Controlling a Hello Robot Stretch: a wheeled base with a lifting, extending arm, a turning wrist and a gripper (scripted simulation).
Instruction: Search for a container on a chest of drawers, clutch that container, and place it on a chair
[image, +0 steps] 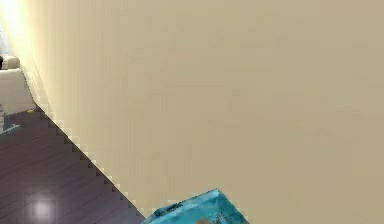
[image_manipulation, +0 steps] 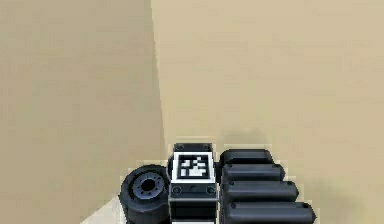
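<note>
In the arm side view the arm (image_manipulation: 258, 188) is drawn in low at the bottom edge, its dark stacked segments to the right of a white square with black marks (image_manipulation: 193, 167). Left of that square sits the gripper's dark round body (image_manipulation: 146, 192). Its far end is not distinguishable, so I cannot tell whether it holds anything. The top corner of a teal-blue thing with mottled markings (image: 196, 209) pokes up at the forward view's bottom edge, against the wall.
A plain beige wall (image: 230, 90) stands close ahead, running diagonally. Dark wood floor (image: 50, 175) lies at the forward view's lower left. A cream piece of furniture (image: 12, 88) stands at the far left edge. A wall corner (image_manipulation: 156, 80) rises beside the arm.
</note>
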